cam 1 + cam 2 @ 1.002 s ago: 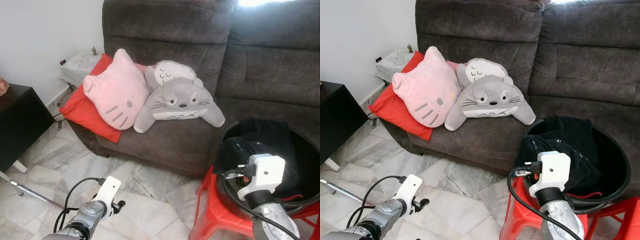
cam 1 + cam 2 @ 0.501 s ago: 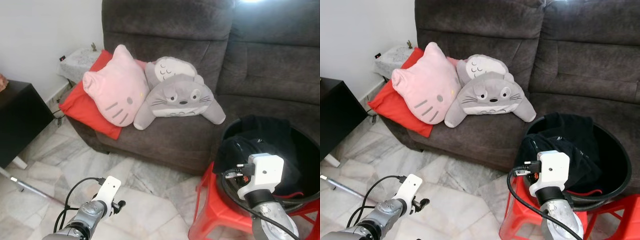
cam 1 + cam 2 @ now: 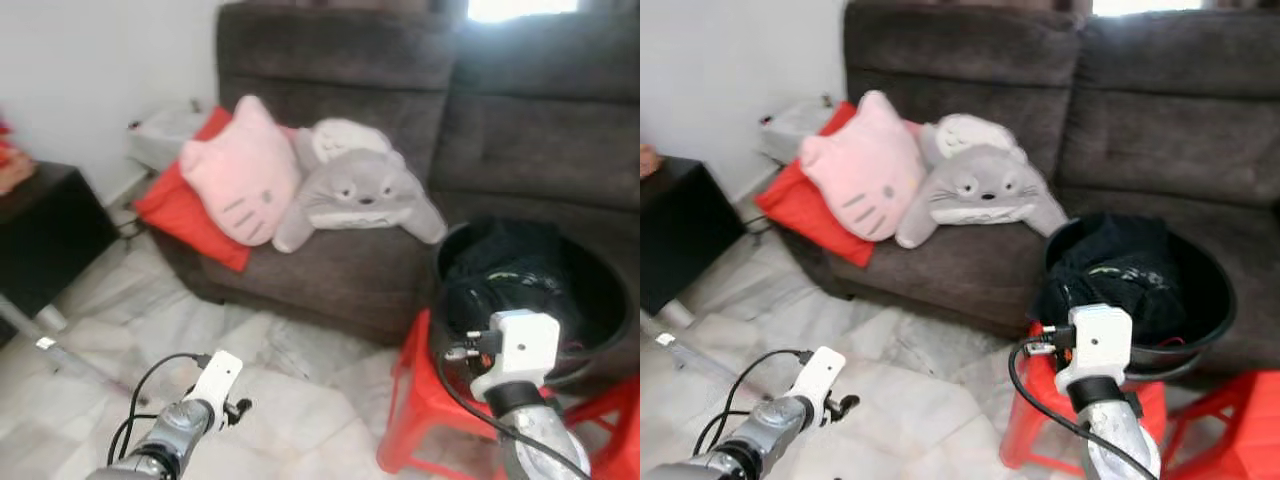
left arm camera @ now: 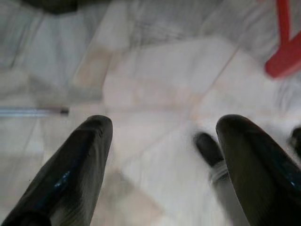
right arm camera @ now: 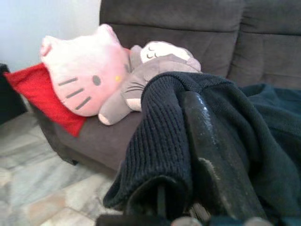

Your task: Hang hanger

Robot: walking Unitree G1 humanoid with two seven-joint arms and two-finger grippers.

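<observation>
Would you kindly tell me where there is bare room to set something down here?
Bare patches: the brown sofa seat below the grey plush, and the marble floor before the red stool. Crowded: the black tub, heaped with dark clothing.

Dark grey sofa (image 3: 400,120), white wall (image 3: 100,70), marble floor (image 3: 300,400), black cabinet (image 3: 45,235)

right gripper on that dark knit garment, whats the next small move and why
Probably lift the right gripper straight up: its jaws are shut on the dark ribbed knit garment, which trails into the round black plastic basket on the red plastic stool.
</observation>
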